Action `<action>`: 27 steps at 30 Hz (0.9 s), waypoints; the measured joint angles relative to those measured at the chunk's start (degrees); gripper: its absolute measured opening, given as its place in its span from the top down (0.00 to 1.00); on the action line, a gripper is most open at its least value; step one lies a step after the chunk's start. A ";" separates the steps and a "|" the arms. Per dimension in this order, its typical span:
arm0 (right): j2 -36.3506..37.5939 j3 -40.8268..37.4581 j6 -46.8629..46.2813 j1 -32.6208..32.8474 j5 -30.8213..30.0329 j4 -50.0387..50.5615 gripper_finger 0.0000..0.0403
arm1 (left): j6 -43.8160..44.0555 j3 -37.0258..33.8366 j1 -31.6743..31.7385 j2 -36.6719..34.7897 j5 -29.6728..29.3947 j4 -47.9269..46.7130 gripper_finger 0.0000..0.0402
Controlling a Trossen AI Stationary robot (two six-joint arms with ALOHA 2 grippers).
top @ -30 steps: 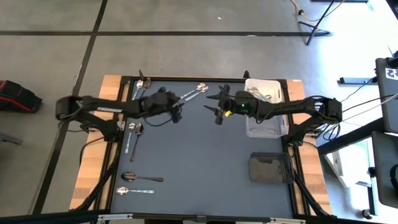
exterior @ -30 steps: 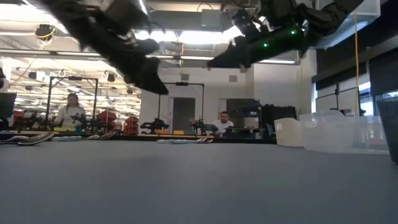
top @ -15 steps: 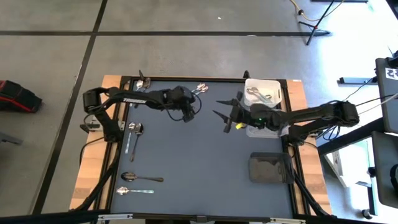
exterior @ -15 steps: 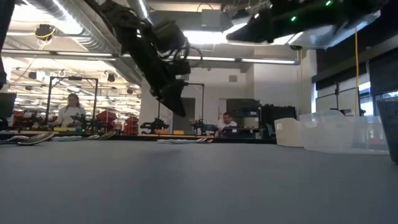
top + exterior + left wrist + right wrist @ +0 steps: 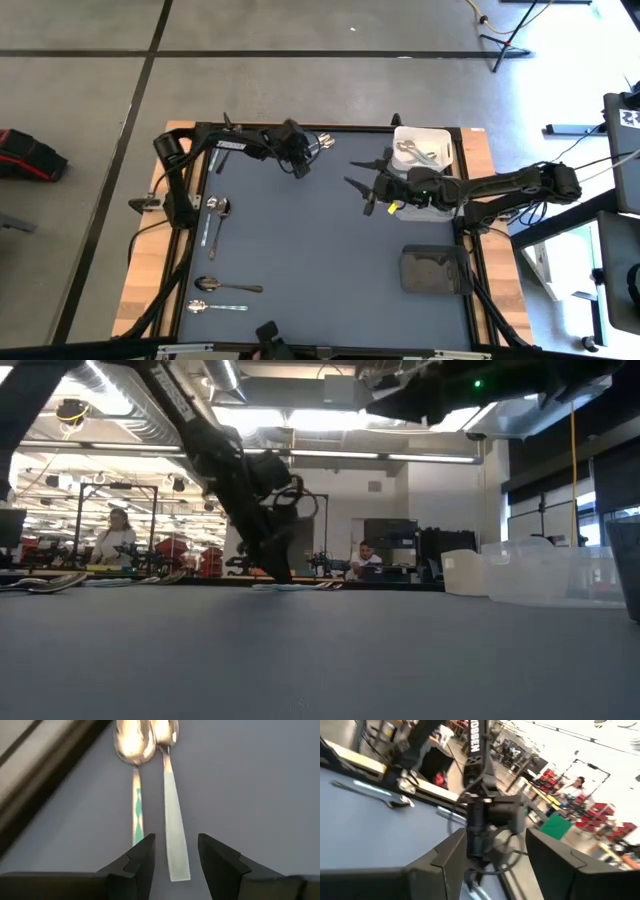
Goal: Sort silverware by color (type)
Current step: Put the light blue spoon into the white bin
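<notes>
Left gripper (image 5: 298, 162): positioned low at the far edge of the grey mat (image 5: 320, 250), directly over the handle ends of two silver spoons (image 5: 322, 142) lying side by side. In the left wrist view its fingers (image 5: 140, 860) stand apart to a narrow gap, holding nothing, with the flat handle of the nearer spoon (image 5: 172, 825) running into the gap between them; the second spoon (image 5: 135, 795) lies just beside it, bowls together. The low view shows the gripper tip down close to the mat surface; contact with the mat cannot be confirmed.

Items from left to right on the mat: a pair of spoons (image 5: 215, 215) near the left edge, lying close together; nearer the front left, a dark spoon (image 5: 225, 286) and a silver spoon (image 5: 215, 307), roughly parallel and slightly apart. At the far left corner, further silverware (image 5: 228, 135) lies partly under the left arm.

Right gripper (image 5: 366, 185): raised above the mat right of centre, fingers spread wide, empty, pointing toward the left arm.

Right side: a white bin (image 5: 425, 170) at the far right edge contains several silver pieces (image 5: 418, 152). A dark bin (image 5: 435, 270) sits nearer the front right, well apart from the white one.

A person (image 5: 112, 540) is seated in the room behind the table.
</notes>
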State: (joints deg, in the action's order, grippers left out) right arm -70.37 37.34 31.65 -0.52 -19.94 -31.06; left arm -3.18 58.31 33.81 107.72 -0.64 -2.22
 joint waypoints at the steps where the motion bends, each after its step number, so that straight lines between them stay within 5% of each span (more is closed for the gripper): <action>1: -0.04 0.00 0.33 -0.46 0.04 0.12 0.51 | -0.14 0.00 -0.19 0.70 -0.02 0.90 0.64; 14: -0.04 0.00 -2.61 -8.30 12.00 1.56 0.51 | -1.44 0.06 -0.16 3.16 0.48 1.42 0.65; 23: -0.05 0.02 -9.96 -8.08 13.50 3.28 0.51 | -3.61 0.06 -0.92 3.20 0.14 1.17 0.88; 27: -0.05 0.02 -15.07 -8.08 13.53 3.86 0.51 | -3.60 0.11 -2.31 3.18 -1.49 0.91 0.89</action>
State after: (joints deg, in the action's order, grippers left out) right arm -70.42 37.36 16.58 -8.60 -6.42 -27.21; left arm -6.78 58.41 31.49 110.89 -2.13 -1.31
